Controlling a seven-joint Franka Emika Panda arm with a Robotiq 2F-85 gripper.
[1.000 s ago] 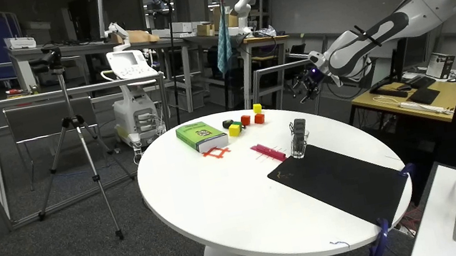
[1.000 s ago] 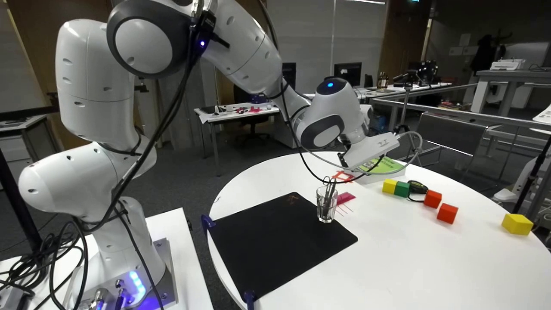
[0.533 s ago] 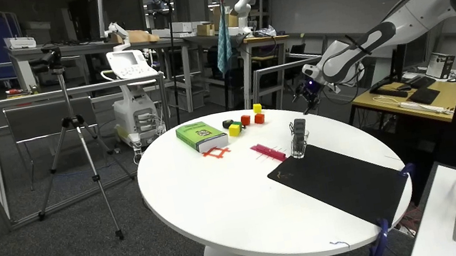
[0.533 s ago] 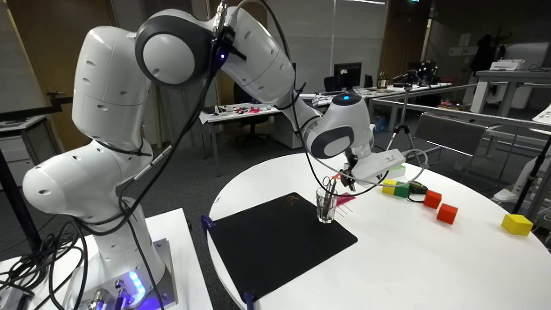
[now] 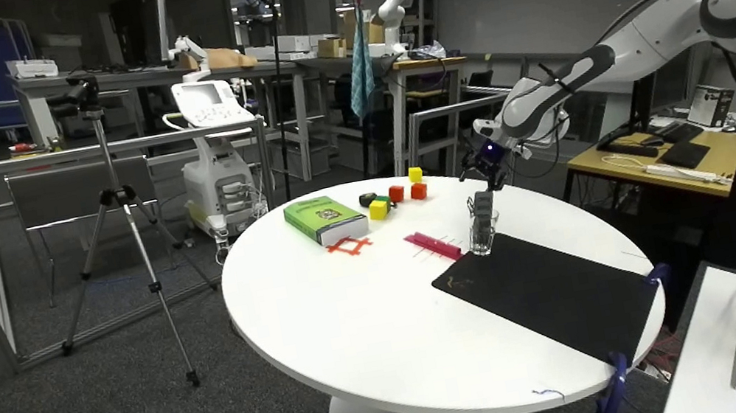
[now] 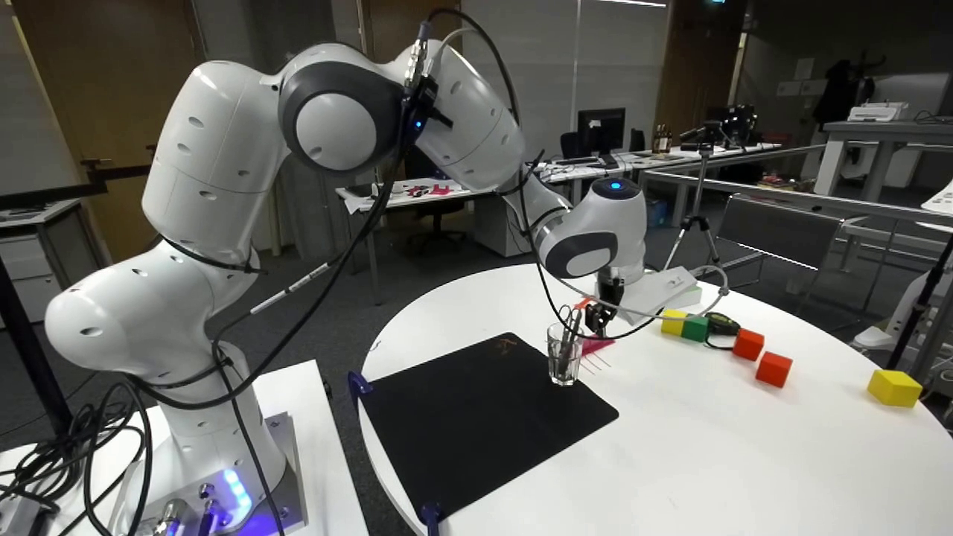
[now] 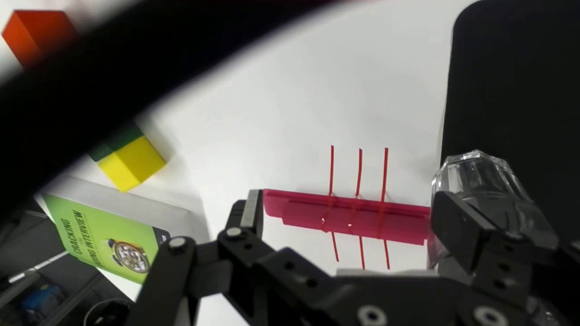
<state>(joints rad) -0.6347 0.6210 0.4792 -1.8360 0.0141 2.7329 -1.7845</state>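
My gripper (image 7: pixel 355 222) is open, with nothing between its fingers. Below it in the wrist view lies a pink rolled strip (image 7: pixel 353 217) crossed by 3 thin red sticks, flat on the white table. A clear glass (image 7: pixel 476 174) stands partly behind the right-hand finger (image 7: pixel 457 231). In an exterior view the gripper (image 6: pixel 599 320) hangs above the pink strip (image 6: pixel 598 343), close beside the glass (image 6: pixel 563 361), which holds scissors and a dark grey object. Whether finger and glass touch, I cannot tell. The gripper (image 5: pixel 482 176) appears just above the glass's contents (image 5: pixel 482 213) in an exterior view.
A black mat (image 6: pixel 484 424) is clamped at the table edge. Yellow (image 6: pixel 674 321), green (image 6: pixel 696 328) and red blocks (image 6: pixel 748 344) sit beyond the strip. A thick green book (image 5: pixel 325 217) lies near orange tape marks (image 5: pixel 348 245). A blurred black cable (image 7: pixel 136 77) crosses the wrist view.
The arm has swung down, and the gripper has come lower and nearer to the glass and pink strip. It has stayed open. The objects on the table have not moved.
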